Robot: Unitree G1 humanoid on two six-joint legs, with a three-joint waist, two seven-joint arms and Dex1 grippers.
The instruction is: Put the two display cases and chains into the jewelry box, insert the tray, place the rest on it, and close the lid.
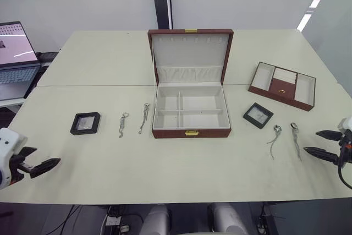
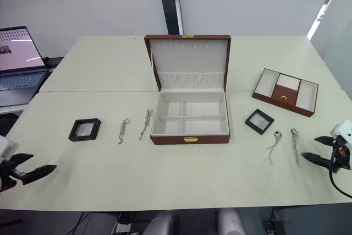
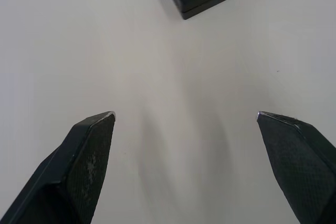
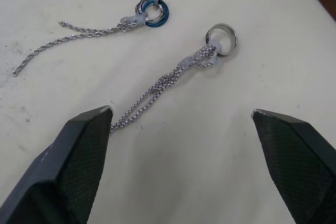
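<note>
Both jaws stand wide apart, holding nothing. The right gripper [image 1: 324, 145] hovers at 3 o'clock of the jewelry box [image 1: 191, 111], just beside 2 chains: the nearer chain [image 4: 173, 77], long axis running away from the robot, carries a silver ring, the farther chain [image 4: 89, 32] a blue one, a detail the right wrist view alone reveals. The left gripper [image 1: 39, 163] hangs at 8 o'clock, near a black display case [image 1: 85, 123]. The tray [image 1: 282, 85] sits at 2 o'clock.
</note>
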